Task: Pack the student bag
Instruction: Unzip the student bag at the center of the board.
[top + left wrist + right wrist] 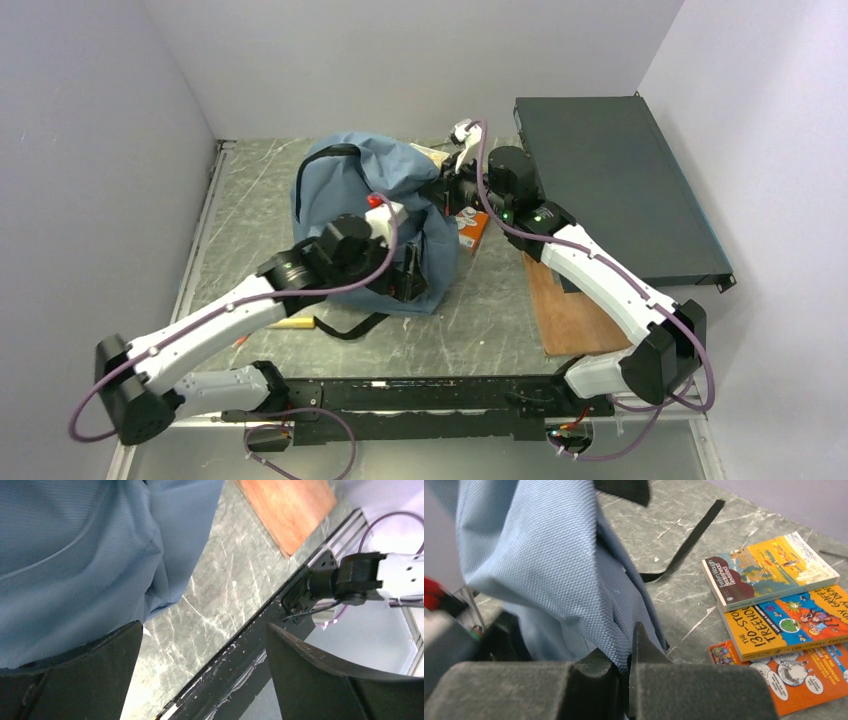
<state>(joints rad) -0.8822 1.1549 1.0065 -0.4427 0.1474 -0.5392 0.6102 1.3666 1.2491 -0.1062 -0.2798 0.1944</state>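
Observation:
The grey-blue student bag [350, 190] stands at the middle back of the table, bunched up. My right gripper [447, 188] is at its upper right edge. In the right wrist view this gripper [629, 650] is shut on a fold of the bag's fabric [539, 555]. My left gripper [405, 275] sits low against the bag's front right side. In the left wrist view it [200, 655] is open with only bare table between its fingers, and the bag [75, 555] bulges over the left finger [100, 670]. The bag's opening is hidden.
Three colourful books [774, 615] lie stacked on the table right of the bag, one seen as orange [470, 228]. A wooden board [570, 310] and a flat dark metal box [610, 180] lie to the right. A black strap [350, 327] and a yellowish stick [295, 322] lie near the left arm.

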